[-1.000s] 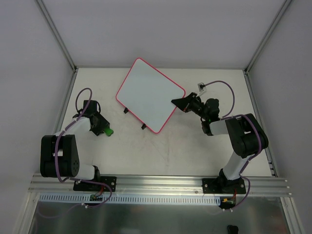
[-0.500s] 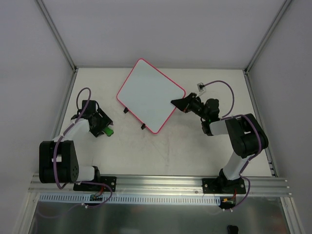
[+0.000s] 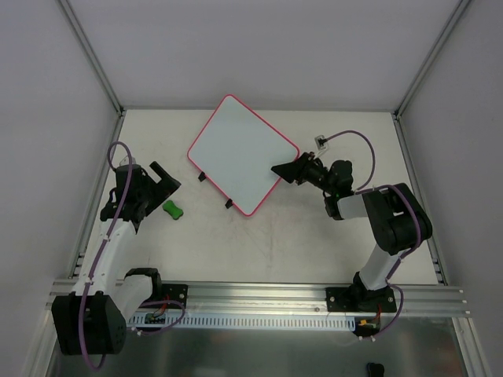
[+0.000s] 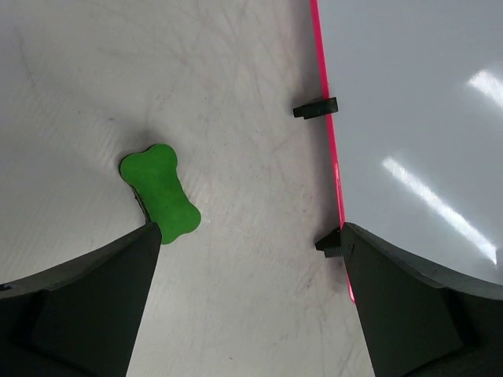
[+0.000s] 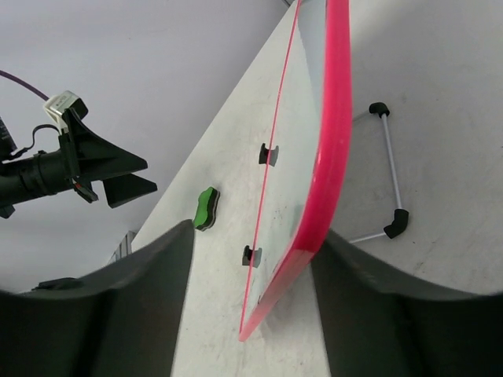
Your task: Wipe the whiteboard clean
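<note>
The whiteboard (image 3: pixel 242 153), white with a thin pink-red frame, lies tilted at the table's middle back; its face shows no writing. Two black clips (image 4: pixel 314 107) sit on its near-left edge. My left gripper (image 3: pixel 163 177) hangs open above the table, left of the board, with nothing between its fingers (image 4: pixel 86 306). A green bone-shaped eraser (image 3: pixel 173 209) lies on the table just below it, also seen in the left wrist view (image 4: pixel 159 192). My right gripper (image 3: pixel 284 169) is open at the board's right edge. The pink frame (image 5: pixel 330 157) stands between its fingers, close against the right one.
A thin white wire bracket with black end caps (image 5: pixel 389 173) behind the board is its stand. A small white connector on a purple cable (image 3: pixel 323 141) sits behind the right gripper. Grey walls close in the table on three sides.
The left gripper has opened, let go of the green eraser and drawn back up and to the left; the eraser stays on the table. The right gripper has opened at the board's edge.
</note>
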Robot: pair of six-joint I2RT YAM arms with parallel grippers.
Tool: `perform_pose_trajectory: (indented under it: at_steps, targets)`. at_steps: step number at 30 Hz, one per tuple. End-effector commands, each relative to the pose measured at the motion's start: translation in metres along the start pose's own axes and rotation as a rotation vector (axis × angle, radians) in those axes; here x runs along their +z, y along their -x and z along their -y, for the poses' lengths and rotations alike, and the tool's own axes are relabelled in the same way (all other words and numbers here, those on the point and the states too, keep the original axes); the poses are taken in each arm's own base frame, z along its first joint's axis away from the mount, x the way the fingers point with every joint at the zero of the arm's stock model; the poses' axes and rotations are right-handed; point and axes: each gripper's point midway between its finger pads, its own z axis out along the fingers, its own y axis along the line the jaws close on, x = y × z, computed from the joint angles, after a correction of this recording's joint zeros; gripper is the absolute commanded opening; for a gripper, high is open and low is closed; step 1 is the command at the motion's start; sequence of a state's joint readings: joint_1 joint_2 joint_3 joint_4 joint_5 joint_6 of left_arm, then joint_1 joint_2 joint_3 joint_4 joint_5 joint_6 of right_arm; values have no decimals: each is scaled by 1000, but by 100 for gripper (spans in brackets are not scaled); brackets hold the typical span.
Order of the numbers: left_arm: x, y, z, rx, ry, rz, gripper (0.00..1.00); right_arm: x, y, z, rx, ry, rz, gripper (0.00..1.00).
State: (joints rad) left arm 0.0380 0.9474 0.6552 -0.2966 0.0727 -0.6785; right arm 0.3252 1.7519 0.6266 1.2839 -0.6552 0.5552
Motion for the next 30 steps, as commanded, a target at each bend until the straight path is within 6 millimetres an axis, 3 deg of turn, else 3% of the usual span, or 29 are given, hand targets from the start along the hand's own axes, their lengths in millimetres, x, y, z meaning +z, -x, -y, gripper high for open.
perform_pose_trajectory:
  at_steps: [1, 3, 8, 12, 17, 20, 21, 22, 23, 30]
  targets:
    - [-5, -2, 8, 17, -40, -3, 99, -4, 36, -47, -203, 168, 139, 67]
    - [-7, -1, 11, 31, -56, 0, 99, -9, 41, -44, -206, 148, 160, 79]
    - [-18, 5, 20, 56, -105, 29, 99, -23, 50, -48, -224, 129, 199, 85]
    - [-30, 11, 28, 74, -163, 86, 99, -40, 60, -62, -268, 119, 256, 99]
    - [-40, 5, 31, 60, -246, 141, 99, -64, 65, -76, -269, 103, 313, 99]
    - [-44, -3, 29, 85, -281, 152, 99, -81, 55, -67, -230, 43, 317, 99]
    - [-44, -5, 28, 102, -291, 151, 99, -88, 61, -75, -235, 33, 338, 99]
    - [-46, -11, 28, 119, -313, 147, 99, -90, 47, -57, -190, -52, 275, 99]
    - [-46, -13, 26, 143, -316, 149, 99, -94, 48, -49, -181, -117, 279, 99]
    - [-45, -31, 8, 214, -338, 191, 99, -146, 21, -34, -242, -400, 175, 99]
